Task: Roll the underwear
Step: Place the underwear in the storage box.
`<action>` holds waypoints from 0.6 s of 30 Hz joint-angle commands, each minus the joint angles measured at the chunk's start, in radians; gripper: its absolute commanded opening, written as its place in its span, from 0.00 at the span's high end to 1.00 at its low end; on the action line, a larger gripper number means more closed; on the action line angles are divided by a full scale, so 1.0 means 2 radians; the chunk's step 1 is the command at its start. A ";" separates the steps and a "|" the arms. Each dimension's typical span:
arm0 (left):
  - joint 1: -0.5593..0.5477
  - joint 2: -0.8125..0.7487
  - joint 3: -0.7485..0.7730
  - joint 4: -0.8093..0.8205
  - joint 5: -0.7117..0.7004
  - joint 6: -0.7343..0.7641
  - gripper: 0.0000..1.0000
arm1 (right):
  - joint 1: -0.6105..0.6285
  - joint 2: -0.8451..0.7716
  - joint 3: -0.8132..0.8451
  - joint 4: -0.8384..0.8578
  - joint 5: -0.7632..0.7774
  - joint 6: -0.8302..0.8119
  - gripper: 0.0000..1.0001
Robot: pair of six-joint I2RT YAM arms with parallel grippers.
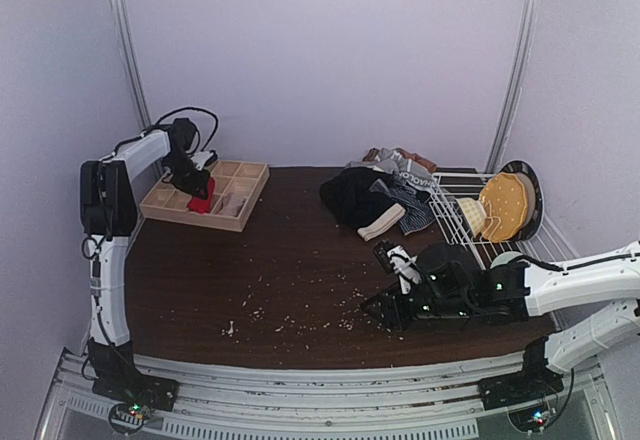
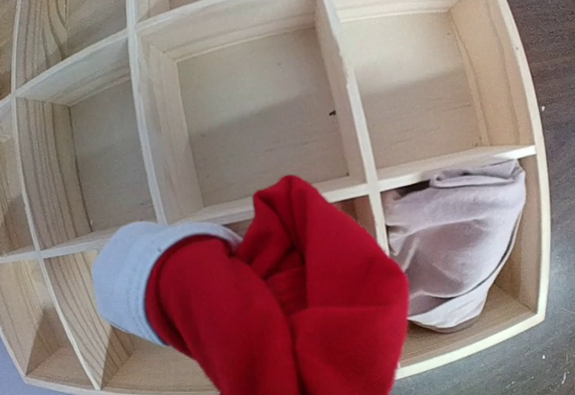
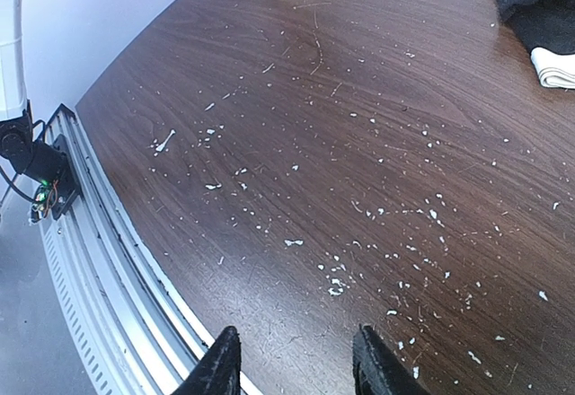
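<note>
Left wrist view: red briefs (image 2: 287, 314), rolled, clamped in my left gripper (image 1: 199, 190) above the wooden grid tray (image 2: 337, 99), beside the cell holding pink-beige briefs (image 2: 458, 242). I'd lower them fully into the neighbouring cell before releasing, lest the roll unfurl. Right gripper (image 3: 296, 350): jaws apart, empty, over the table (image 3: 359, 144).
</note>
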State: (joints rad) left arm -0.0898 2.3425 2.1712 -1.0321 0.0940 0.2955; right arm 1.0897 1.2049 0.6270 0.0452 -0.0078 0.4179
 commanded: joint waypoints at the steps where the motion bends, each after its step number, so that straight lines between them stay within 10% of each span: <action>1: 0.007 0.016 0.006 0.005 0.028 -0.002 1.00 | -0.001 0.011 -0.002 0.009 -0.004 -0.003 0.59; 18: 0.008 0.066 0.005 -0.010 0.026 -0.002 1.00 | -0.002 0.023 0.007 0.007 -0.003 -0.001 0.59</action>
State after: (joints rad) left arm -0.0792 2.4241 2.1998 -1.0256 0.1551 0.2893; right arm 1.0897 1.2411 0.6273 0.0536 -0.0128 0.4179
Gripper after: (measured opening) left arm 0.110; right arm 0.405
